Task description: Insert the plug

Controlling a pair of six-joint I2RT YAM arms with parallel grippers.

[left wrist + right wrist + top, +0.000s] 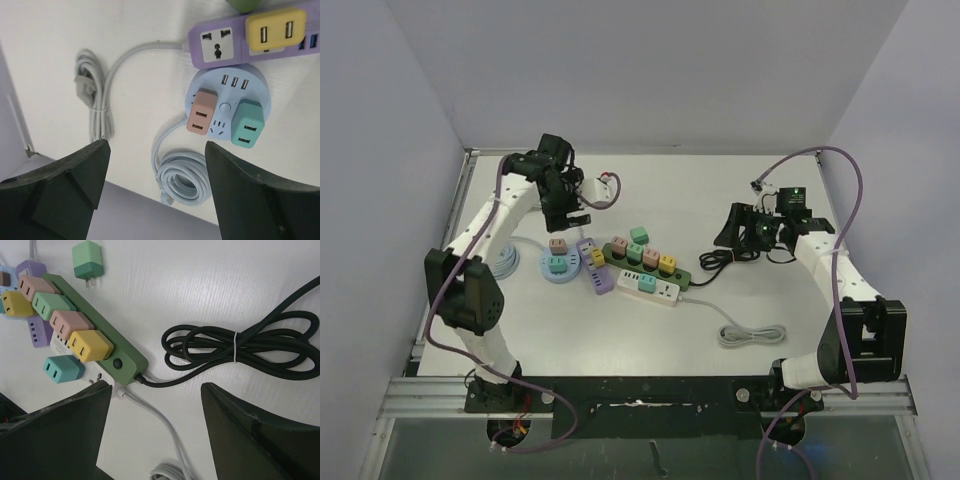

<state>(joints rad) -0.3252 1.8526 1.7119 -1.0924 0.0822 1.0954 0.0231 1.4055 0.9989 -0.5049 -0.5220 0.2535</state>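
Observation:
A loose green plug (639,235) lies prongs-out on the table just behind the green power strip (682,272); the right wrist view shows the plug (87,260) and the strip (127,362), which carries several coloured plugs. A white strip (665,293), a purple strip (601,283) and a round blue hub (557,265) lie beside it. My left gripper (570,213) hangs open and empty behind the hub (230,95). My right gripper (725,236) is open and empty, right of the green strip, over the black cable (240,345).
A coiled blue cable (182,177) lies left of the hub, and a grey cable bundle (92,100) beyond it. A bundled white cable (752,334) lies at the front right. A white object (593,188) sits by the left wrist. Walls enclose the table.

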